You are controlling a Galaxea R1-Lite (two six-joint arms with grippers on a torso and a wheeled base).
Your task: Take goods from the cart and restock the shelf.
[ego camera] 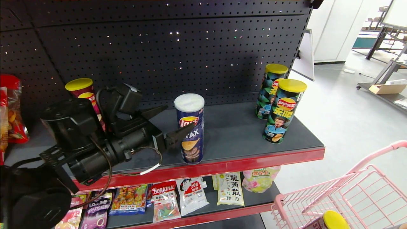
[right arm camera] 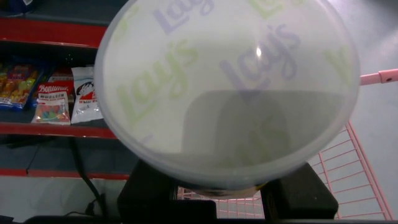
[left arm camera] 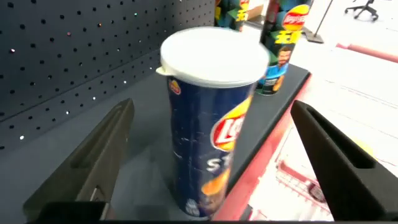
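A blue chips can (ego camera: 191, 140) with a white lid stands upright near the front edge of the dark shelf (ego camera: 235, 133). My left gripper (ego camera: 179, 116) is open around it, one finger on each side, neither touching the can (left arm camera: 205, 155); in the left wrist view the gripper (left arm camera: 211, 109) shows a clear gap on both sides. My right gripper (right arm camera: 227, 193) is shut on another chips can, whose pale lid (right arm camera: 230, 93) sits close to the right wrist camera. The pink cart (ego camera: 365, 187) at lower right holds a yellow-lidded can (ego camera: 334, 220).
Two green cans (ego camera: 283, 111) with yellow lids stand at the shelf's right end, and a red can (ego camera: 83, 90) stands behind my left arm. Red snack bags (ego camera: 9, 108) stand at far left. Snack bags (ego camera: 165, 197) fill the lower shelf. Open floor lies to the right.
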